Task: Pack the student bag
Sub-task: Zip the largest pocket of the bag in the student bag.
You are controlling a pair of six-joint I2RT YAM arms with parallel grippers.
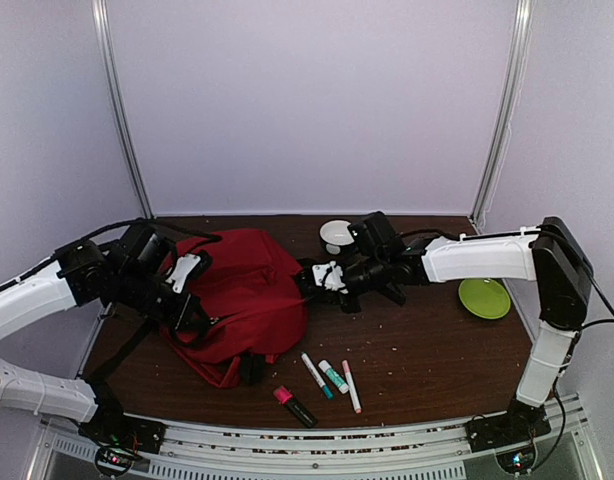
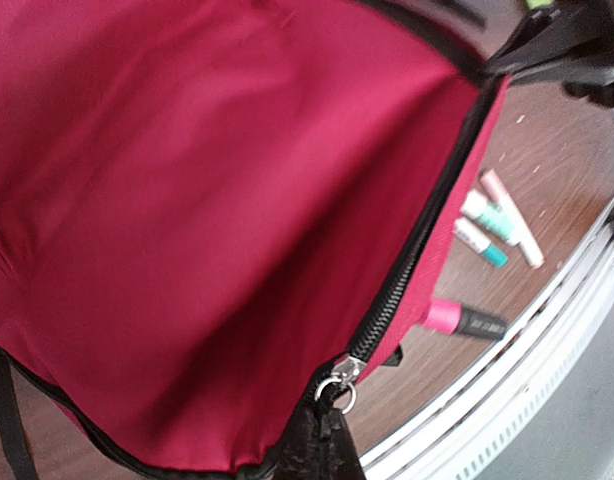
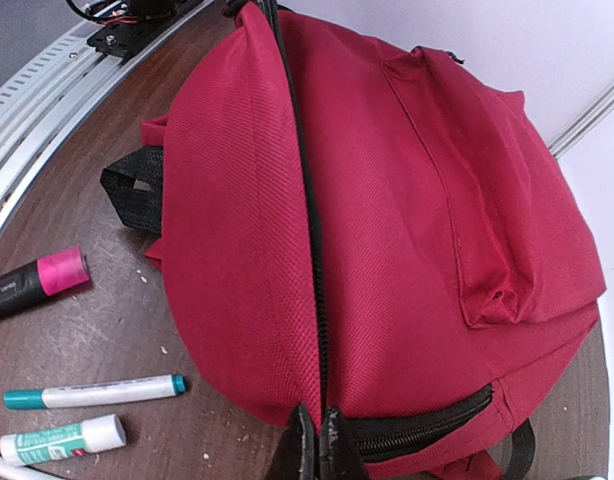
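Observation:
The student bag (image 1: 242, 290), a big red backpack with black straps, lies on the brown table left of centre. My left gripper (image 1: 197, 320) is at its near-left edge. In the left wrist view it (image 2: 332, 412) is shut on the bag's edge right by the silver zipper slider (image 2: 345, 374), with the black zipper (image 2: 407, 270) running away from it. My right gripper (image 1: 304, 283) is at the bag's right side. In the right wrist view it (image 3: 320, 428) is pinched shut on the zipper seam (image 3: 309, 250) of the bag (image 3: 407, 200).
Near the front edge lie a pink-capped black marker (image 1: 295, 405), a teal-capped pen (image 1: 316, 375), a green-and-white glue stick (image 1: 333, 376) and a pink pen (image 1: 351, 386). A green plate (image 1: 484, 298) sits at the right. A white bowl (image 1: 336, 235) stands at the back.

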